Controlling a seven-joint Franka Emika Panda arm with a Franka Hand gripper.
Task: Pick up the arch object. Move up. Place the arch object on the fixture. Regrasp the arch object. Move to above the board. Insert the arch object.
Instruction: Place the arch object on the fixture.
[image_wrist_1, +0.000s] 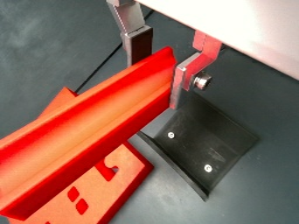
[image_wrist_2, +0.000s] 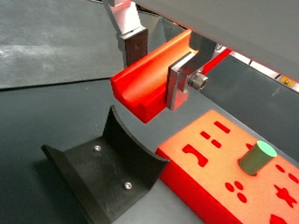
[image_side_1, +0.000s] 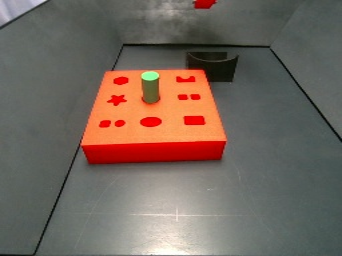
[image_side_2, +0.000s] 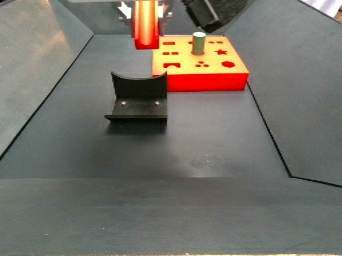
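Dark floor (image_side_2: 201, 150) bears fixture (image_side_2: 136, 98); gripper (image_wrist_2: 158, 61) clamps arch object (image_wrist_2: 152, 74) above.

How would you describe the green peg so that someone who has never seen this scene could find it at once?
Start at the big orange-red board on the dark floor. The green peg stands upright in one of its holes, the only green thing and the only piece sticking up from the board. The other loose piece, the red bar, is held up in the air by the hand.

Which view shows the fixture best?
A side view: the fixture shows whole, scooped top visible, the gripper holding the arch object above. One wrist view partly hides it; the far side view shows it small.
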